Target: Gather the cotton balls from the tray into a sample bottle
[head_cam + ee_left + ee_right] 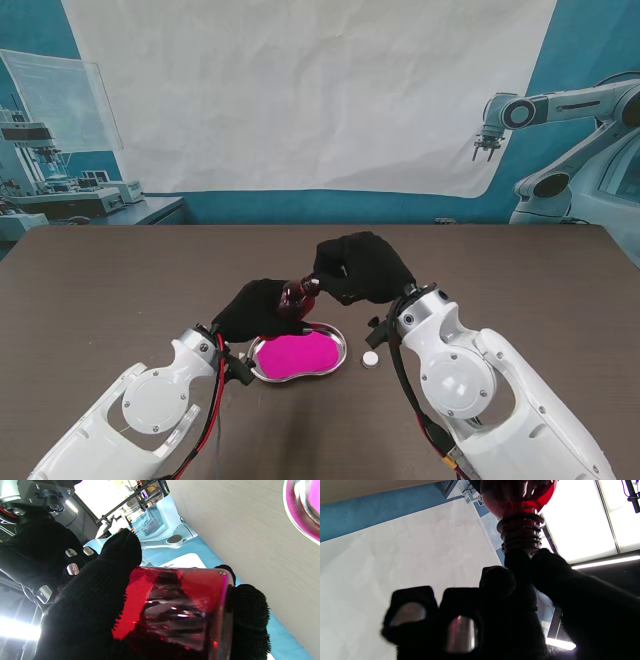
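Left hand (255, 308) grips the red translucent glass sample bottle (295, 297) by its body, lifted over the kidney-shaped metal tray (338, 352) with pink liner. Right hand (362, 267), at the bottle's 2 o'clock, pinches its threaded neck. Glass looks rigid, slick, breakable; hold the body, not the mouth.

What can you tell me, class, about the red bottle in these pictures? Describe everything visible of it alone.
The red bottle is see-through, glass or plastic by its look, with a rounded body and a threaded neck. It is held off the table, tilted, over the far edge of the tray. The left robot hand wraps its body; the right robot hand has fingertips at its neck. Whether anything is inside cannot be told.
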`<state>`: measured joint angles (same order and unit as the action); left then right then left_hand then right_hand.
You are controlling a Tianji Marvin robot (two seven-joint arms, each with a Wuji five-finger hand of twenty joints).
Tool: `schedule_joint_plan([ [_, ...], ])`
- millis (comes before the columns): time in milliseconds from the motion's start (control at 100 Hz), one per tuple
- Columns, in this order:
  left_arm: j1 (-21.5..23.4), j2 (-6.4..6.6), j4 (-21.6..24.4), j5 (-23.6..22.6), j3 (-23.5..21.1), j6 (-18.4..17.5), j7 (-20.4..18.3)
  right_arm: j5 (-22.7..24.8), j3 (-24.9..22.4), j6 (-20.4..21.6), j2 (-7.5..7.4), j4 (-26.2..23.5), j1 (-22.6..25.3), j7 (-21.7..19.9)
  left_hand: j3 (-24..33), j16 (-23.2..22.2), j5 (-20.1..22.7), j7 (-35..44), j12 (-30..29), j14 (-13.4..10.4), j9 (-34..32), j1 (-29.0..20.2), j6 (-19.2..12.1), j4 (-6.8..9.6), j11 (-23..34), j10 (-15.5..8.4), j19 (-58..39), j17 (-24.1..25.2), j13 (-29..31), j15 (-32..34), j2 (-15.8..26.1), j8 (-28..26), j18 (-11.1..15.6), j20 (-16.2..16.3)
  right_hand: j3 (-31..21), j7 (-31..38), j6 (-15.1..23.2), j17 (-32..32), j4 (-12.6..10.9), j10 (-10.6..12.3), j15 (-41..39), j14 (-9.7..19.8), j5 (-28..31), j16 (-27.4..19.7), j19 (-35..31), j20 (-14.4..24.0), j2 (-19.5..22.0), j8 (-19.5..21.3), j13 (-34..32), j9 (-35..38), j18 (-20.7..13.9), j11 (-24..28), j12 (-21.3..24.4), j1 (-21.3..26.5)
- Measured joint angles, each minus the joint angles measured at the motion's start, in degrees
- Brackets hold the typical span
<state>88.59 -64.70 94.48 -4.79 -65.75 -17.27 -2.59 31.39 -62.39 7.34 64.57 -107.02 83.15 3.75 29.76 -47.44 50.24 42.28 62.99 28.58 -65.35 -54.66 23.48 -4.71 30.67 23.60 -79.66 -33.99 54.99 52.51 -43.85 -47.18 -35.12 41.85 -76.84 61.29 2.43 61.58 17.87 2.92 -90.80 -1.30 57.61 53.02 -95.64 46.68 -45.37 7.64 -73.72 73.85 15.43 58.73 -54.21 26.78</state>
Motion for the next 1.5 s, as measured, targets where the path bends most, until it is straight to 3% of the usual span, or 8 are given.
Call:
schedule_joint_plan([
  [260,-0.2,-0.01,-0.3,0.1,0.1,-0.4,0.1,1.3,0.8,-0.3,0.29,0.7,-0.4,2.8,0.1,0.0,0.0,0.0,0.0,0.0,0.0,0.0,0.1,0.00,0.0,0.0,0.0,0.0,0.0,0.0,0.0,0.0,0.0,0.0,0.8,2.0,2.8,0.0,1.0,0.2,0.5,0.0,0.3,0.0,0.0,0.0,-3.2,0.3,0.0,0.1,0.0,-1.5,2.9,-0.7],
  [520,-0.2,0.01,-0.4,0.0,0.1,-1.0,0.0,1.5,1.4,-0.6,0.38,1.4,-1.4,2.7,0.2,0.0,0.0,0.0,0.0,0.0,0.0,0.0,0.1,0.00,0.0,0.0,0.0,0.0,0.0,0.0,0.0,0.0,0.0,0.0,3.7,4.5,4.8,0.0,4.3,0.6,1.1,0.5,1.7,-0.3,0.0,0.0,-10.8,7.5,0.0,0.1,0.0,-0.7,2.9,-4.8],
  [640,-0.2,0.00,-0.4,0.0,0.1,-1.0,0.0,1.5,1.5,-0.7,0.48,1.5,-1.5,2.7,0.2,0.0,0.0,0.0,0.0,0.0,0.0,0.0,0.1,0.00,0.0,0.0,0.0,0.0,0.0,0.0,0.0,0.0,0.0,0.0,4.2,4.0,5.1,0.0,4.4,0.6,1.1,0.5,2.9,-0.3,0.0,0.0,-10.6,10.3,0.0,0.1,0.0,-0.7,2.9,-8.9],
  [760,-0.2,0.00,-0.3,0.0,0.1,-1.0,0.0,1.0,1.3,-0.6,0.51,1.6,-1.5,2.4,0.2,0.0,0.0,0.0,0.0,0.0,0.0,0.0,0.1,0.00,0.0,0.0,0.0,0.0,0.0,0.1,0.0,0.0,0.0,0.0,5.4,1.6,5.1,0.0,1.9,0.7,1.3,0.5,3.6,-0.3,0.0,0.0,-4.7,12.4,0.0,0.1,0.0,-0.8,3.5,-11.2],
  [890,-0.1,0.00,-0.3,0.0,0.1,-1.0,0.0,-0.9,0.9,-0.5,0.51,1.6,-1.5,1.7,0.2,0.0,0.0,0.0,0.0,0.0,0.0,0.0,0.1,0.00,0.0,0.0,0.0,0.0,0.0,0.1,0.0,0.0,0.0,0.0,6.6,0.5,5.1,-0.6,1.2,0.5,1.7,0.1,4.2,-0.7,0.0,0.0,1.7,11.0,0.0,0.1,0.0,-1.5,4.0,-9.2],
  [1160,0.1,-0.01,0.0,0.0,0.0,-0.8,0.0,-1.4,0.4,0.1,0.46,1.4,-1.3,0.4,0.2,0.0,0.0,0.0,0.0,0.1,0.0,0.0,0.4,0.00,0.0,0.2,0.0,0.0,0.1,0.3,0.0,0.0,0.0,0.0,0.5,4.8,3.7,-1.3,1.4,0.0,2.0,0.1,0.4,-0.8,0.0,0.1,0.0,6.1,0.0,-1.3,0.0,-2.2,3.9,-1.2],
  [1320,0.3,0.01,0.1,0.0,-0.1,-0.8,0.0,-1.4,0.5,0.2,0.36,1.3,-1.4,-0.1,0.2,0.0,0.0,0.0,0.0,0.1,0.0,0.0,0.4,0.00,0.0,0.2,0.0,0.0,0.1,0.3,0.0,0.0,0.0,0.0,0.5,5.4,3.2,-1.3,1.7,-0.2,2.5,0.1,0.0,-0.8,0.0,0.2,0.0,6.1,0.0,-1.4,0.0,-2.2,3.8,-0.7],
  [1500,0.6,0.07,0.2,0.0,-0.3,-0.7,-0.1,-0.2,0.9,0.0,0.23,1.8,-2.4,-0.1,0.2,0.0,0.0,0.0,0.0,0.1,0.0,0.0,0.4,0.00,0.0,0.2,0.0,0.0,0.1,0.3,0.0,0.0,0.0,0.0,1.3,7.5,4.8,-1.3,2.5,0.1,2.6,0.1,-0.1,-0.8,0.0,0.2,-4.4,6.1,0.0,-1.3,0.0,-1.3,3.4,-2.3],
])
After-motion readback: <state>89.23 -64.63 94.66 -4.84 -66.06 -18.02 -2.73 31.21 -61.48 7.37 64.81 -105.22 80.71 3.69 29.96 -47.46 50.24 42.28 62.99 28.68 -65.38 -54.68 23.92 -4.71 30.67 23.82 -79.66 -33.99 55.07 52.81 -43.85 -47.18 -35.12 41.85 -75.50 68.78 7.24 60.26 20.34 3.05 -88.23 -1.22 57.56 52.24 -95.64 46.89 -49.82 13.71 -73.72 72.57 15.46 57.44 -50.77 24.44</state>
